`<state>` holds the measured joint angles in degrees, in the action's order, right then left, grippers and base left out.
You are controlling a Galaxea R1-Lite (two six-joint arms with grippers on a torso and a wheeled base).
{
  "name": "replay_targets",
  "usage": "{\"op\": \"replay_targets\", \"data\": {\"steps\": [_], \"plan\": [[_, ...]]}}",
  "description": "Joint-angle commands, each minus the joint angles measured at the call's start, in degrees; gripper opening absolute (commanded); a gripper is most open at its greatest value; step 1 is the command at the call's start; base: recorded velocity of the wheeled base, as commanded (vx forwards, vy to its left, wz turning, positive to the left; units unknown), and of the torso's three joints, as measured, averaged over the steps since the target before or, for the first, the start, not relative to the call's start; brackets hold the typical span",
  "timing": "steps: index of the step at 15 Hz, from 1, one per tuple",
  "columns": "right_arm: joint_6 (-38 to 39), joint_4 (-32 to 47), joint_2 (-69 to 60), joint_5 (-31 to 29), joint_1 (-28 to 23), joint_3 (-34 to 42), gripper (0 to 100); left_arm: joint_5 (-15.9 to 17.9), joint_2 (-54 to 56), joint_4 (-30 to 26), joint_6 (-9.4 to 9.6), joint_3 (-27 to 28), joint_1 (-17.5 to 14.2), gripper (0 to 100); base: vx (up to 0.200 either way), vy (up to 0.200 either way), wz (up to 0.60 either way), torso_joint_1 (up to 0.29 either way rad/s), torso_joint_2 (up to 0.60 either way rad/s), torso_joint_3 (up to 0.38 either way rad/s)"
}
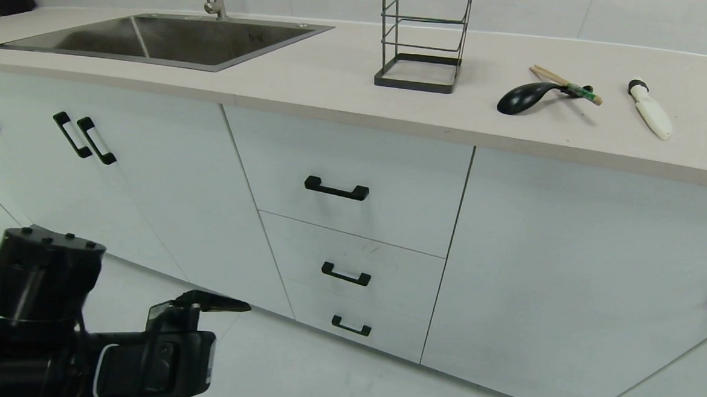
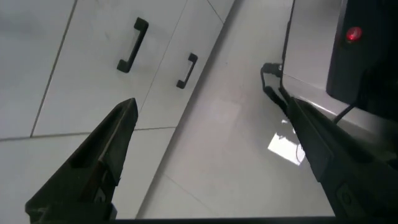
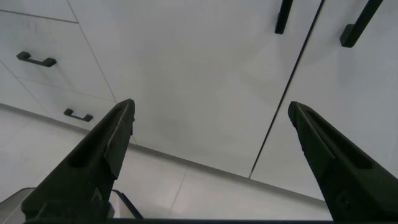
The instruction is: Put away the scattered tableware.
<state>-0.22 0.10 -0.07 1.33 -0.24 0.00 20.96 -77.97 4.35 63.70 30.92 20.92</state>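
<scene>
On the beige countertop (image 1: 335, 82), to the right, lie a black spoon (image 1: 525, 97), a pair of wooden chopsticks (image 1: 565, 84) resting across the spoon's handle, and a white utensil with a black end (image 1: 651, 110). My left gripper (image 1: 224, 355) hangs low at the near left in front of the cabinets, far below the counter. It is open with nothing between its fingers (image 2: 106, 155). My right gripper (image 3: 211, 106) is also open and empty, facing white cabinet doors.
A black wire rack (image 1: 419, 75) stands mid-counter, and a steel sink (image 1: 168, 37) with a tap sits at the left. Below are white cabinets and three drawers with black handles (image 1: 336, 190). Pale floor tiles (image 1: 320, 372) lie in front.
</scene>
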Motion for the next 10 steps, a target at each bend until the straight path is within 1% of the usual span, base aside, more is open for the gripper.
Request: {"op": "replay_targets", "data": {"steps": [1,2,3,4,5,6,10], "plan": [[0.0,0.0,0.1,0.0,0.0,0.0,100,-5.0,-5.3,0.0,0.2,2.3,1.8,100,0.0,0.0,0.0,0.0,0.0,0.0],[0.0,0.0,0.1,0.0,0.0,0.0,100,-8.3,-7.0,0.0,0.46,3.0,1.9,100,0.0,0.0,0.0,0.0,0.0,0.0],[0.0,0.0,0.1,0.0,0.0,0.0,100,-9.8,-9.2,0.0,1.52,3.7,2.3,100,0.0,0.0,0.0,0.0,0.0,0.0],[0.0,0.0,0.1,0.0,0.0,0.0,100,-10.1,-11.0,0.0,3.28,4.2,2.5,100,0.0,0.0,0.0,0.0,0.0,0.0],[0.0,0.0,0.1,0.0,0.0,0.0,100,-10.5,-12.3,0.0,4.6,4.9,2.5,100,0.0,0.0,0.0,0.0,0.0,0.0],[0.0,0.0,0.1,0.0,0.0,0.0,100,-10.6,-12.8,0.0,4.86,5.2,2.5,100,0.0,0.0,0.0,0.0,0.0,0.0],[0.0,0.0,0.1,0.0,0.0,0.0,100,-10.4,-15.6,0.1,4.68,5.3,2.2,100,0.0,0.0,0.0,0.0,0.0,0.0]]}}
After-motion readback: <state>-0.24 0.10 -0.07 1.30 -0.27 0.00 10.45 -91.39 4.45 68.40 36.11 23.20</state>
